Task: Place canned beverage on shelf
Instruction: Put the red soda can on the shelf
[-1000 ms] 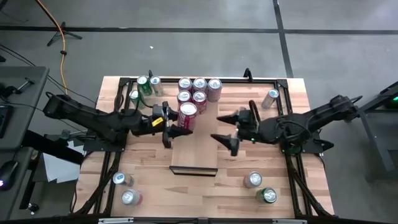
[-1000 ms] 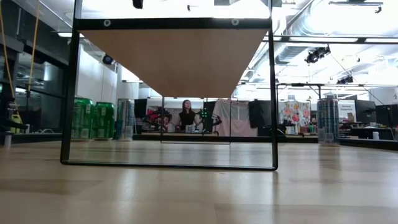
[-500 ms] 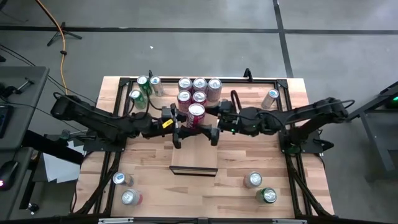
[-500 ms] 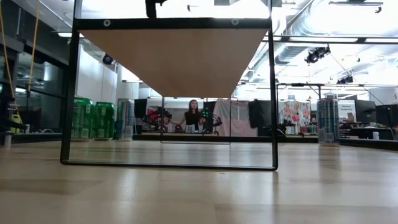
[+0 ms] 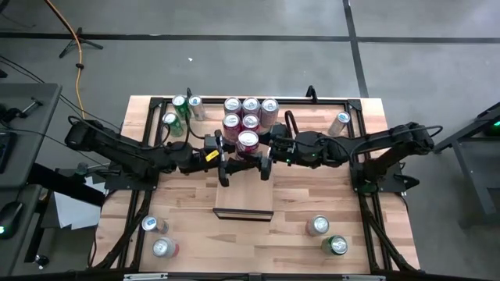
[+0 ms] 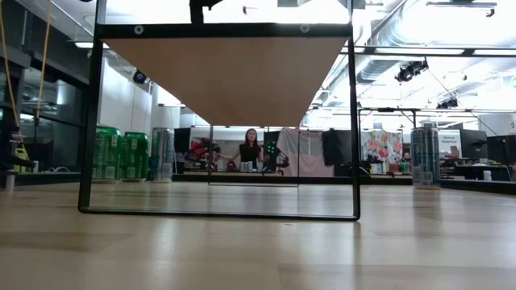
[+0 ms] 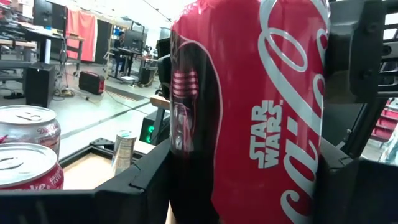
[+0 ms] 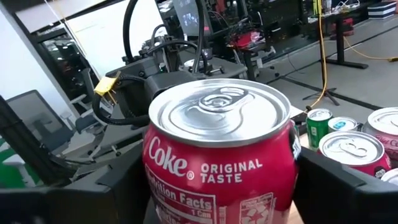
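Red cola can (image 5: 247,141) sits at the centre of the high view, above the pale wooden shelf (image 5: 244,193). The left gripper (image 5: 225,160) grasps it, and the right gripper (image 5: 266,160), well apart a second ago, has swung in to flank it. In the low view, the shelf's underside fills the upper middle and the can is hidden. The left wrist view shows the can clamped between dark fingers (image 7: 367,50). The right wrist view shows the fingers (image 8: 348,186) narrowing around it; contact cannot be told. A handover seems under way before placing.
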